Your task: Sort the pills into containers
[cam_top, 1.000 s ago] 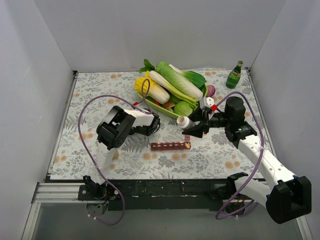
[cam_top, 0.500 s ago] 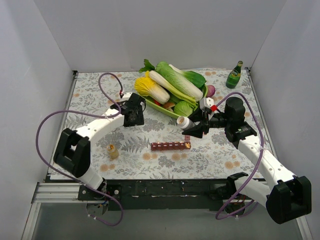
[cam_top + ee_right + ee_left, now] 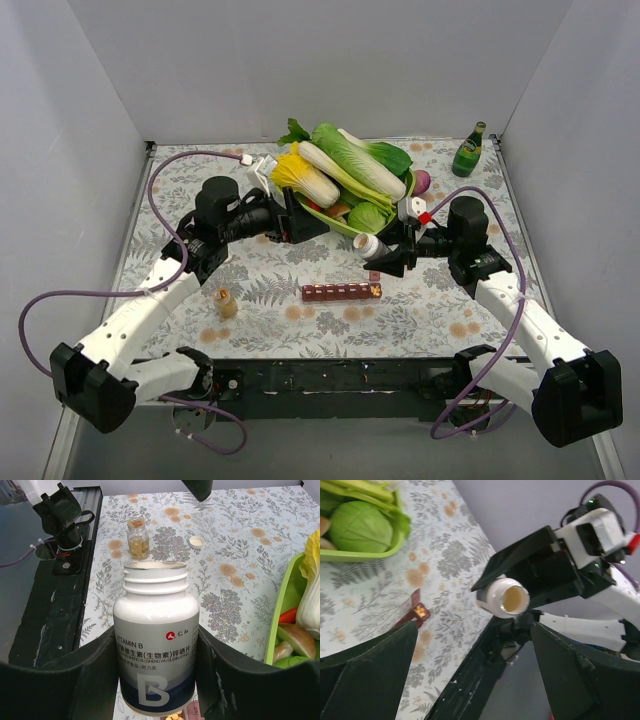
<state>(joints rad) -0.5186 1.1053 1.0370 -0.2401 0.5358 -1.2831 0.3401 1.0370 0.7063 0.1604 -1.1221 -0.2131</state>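
Observation:
The dark red pill organiser (image 3: 340, 292) lies mid-table, and orange-yellow pills (image 3: 375, 290) fill its right end compartment (image 3: 420, 611). Just above that end my right gripper (image 3: 385, 256) is shut on an uncapped white vitamin bottle (image 3: 155, 645), tilted with its mouth (image 3: 508, 598) pointing left. A few pills (image 3: 172, 716) show below the bottle's base. My left gripper (image 3: 305, 222) hangs open and empty near the vegetable tray, left of the bottle; the left wrist view shows its fingers (image 3: 365, 675) spread wide.
A green tray (image 3: 340, 222) piled with vegetables sits at the back centre. A green glass bottle (image 3: 468, 150) stands back right. A small open vial (image 3: 227, 302) of yellowish pills stands at the left, with a white cap (image 3: 196, 542) beside it.
The left arm unfolded and swung its gripper back and right toward the tray while the jaws opened wide. The small vial now stands uncovered at the left. The right arm held still.

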